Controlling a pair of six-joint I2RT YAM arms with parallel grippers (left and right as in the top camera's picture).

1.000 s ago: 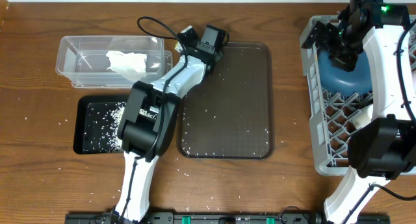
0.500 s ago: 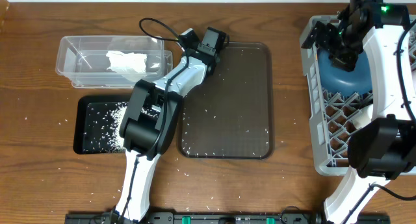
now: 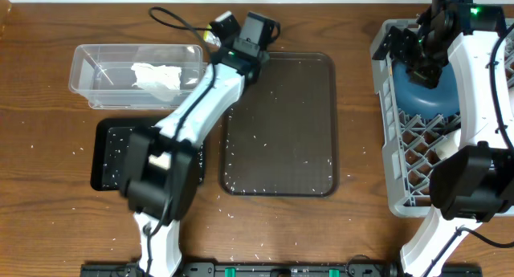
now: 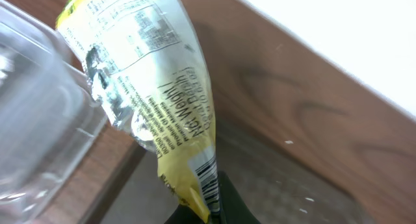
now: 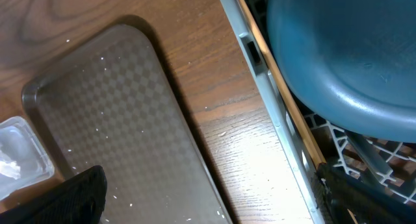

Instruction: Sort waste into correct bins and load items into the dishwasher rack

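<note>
My left gripper (image 3: 227, 36) is shut on the yellow-green snack wrapper (image 4: 149, 87), pinching its lower edge. The wrapper hangs above the table between the clear tub (image 3: 88, 68) and the brown tray's back left corner. A crumpled white paper scrap (image 3: 157, 76) lies in the tub. Rice grains (image 3: 124, 152) cover the black tray (image 3: 103, 181). My right gripper (image 3: 418, 48) stands open over the grey rack's (image 3: 385, 148) left wall with nothing between its fingers. The dark blue dish (image 5: 344, 62) leans in the rack, and wooden chopsticks (image 5: 279, 87) lie along its left wall.
The dark brown serving tray (image 3: 281, 124) lies mid-table, sprinkled with rice grains. More grains are scattered on the wood around the black tray and near the front edge. A black cable (image 3: 173, 20) loops behind the tub.
My left gripper has shut on the wrapper and moved up and toward the back of the table with it, the arm stretching out. The right arm has not moved.
</note>
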